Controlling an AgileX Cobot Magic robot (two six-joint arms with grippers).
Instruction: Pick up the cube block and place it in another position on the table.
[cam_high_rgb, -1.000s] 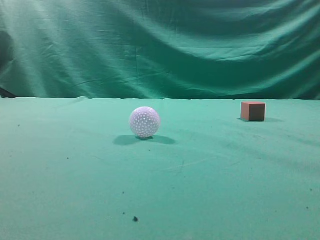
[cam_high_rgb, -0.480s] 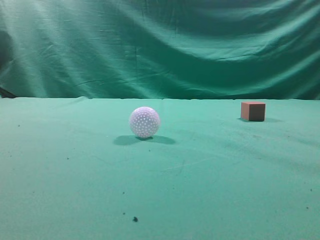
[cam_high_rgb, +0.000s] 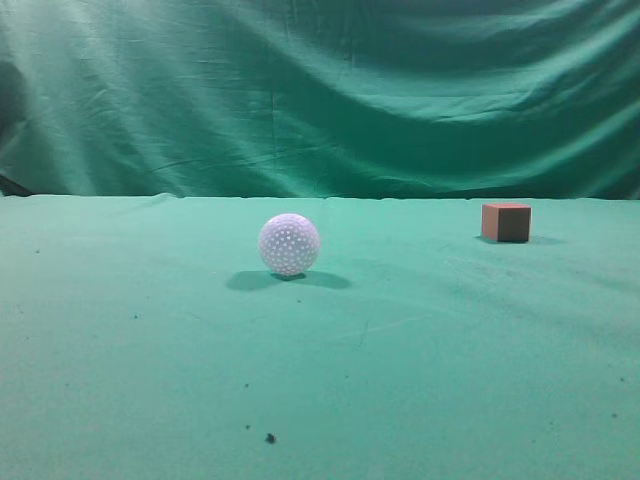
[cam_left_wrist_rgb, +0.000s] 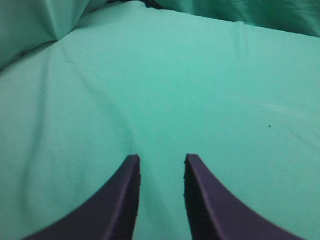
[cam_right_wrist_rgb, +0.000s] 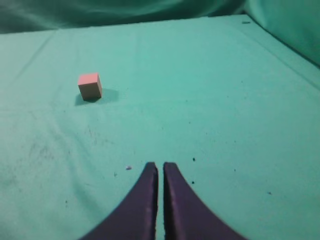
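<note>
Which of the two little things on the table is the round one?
The white dimpled ball near the middle of the table is round. The cube block, farther right, is reddish-brown with flat faces and corners.

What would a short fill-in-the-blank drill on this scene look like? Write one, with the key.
1. In the exterior view, the cube block sits to the ____ of the white ball.
2. The right gripper is ____.
3. The left gripper has nothing between its ____.
4. The table is covered in ____ cloth.

Missing words: right; shut; fingers; green
</note>
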